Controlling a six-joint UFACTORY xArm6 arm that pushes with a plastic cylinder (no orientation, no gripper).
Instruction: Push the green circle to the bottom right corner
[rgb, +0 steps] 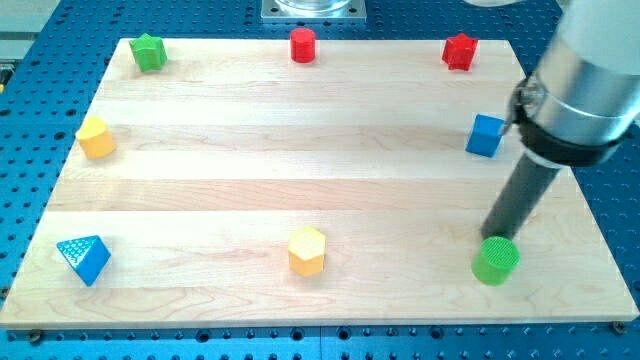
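The green circle (496, 261) lies on the wooden board (320, 190) near the view's bottom right, a short way in from the corner. My tip (490, 238) rests at the circle's upper edge, touching or almost touching it on its top-left side. The dark rod slants up to the view's right into the grey arm body.
Around the board stand a green star (148, 52), a red cylinder (303, 45), a red star (460, 51), a blue cube (486, 135), a yellow block (95, 138), a blue triangle (83, 258) and a yellow hexagon (307, 250). A blue pegboard surrounds the board.
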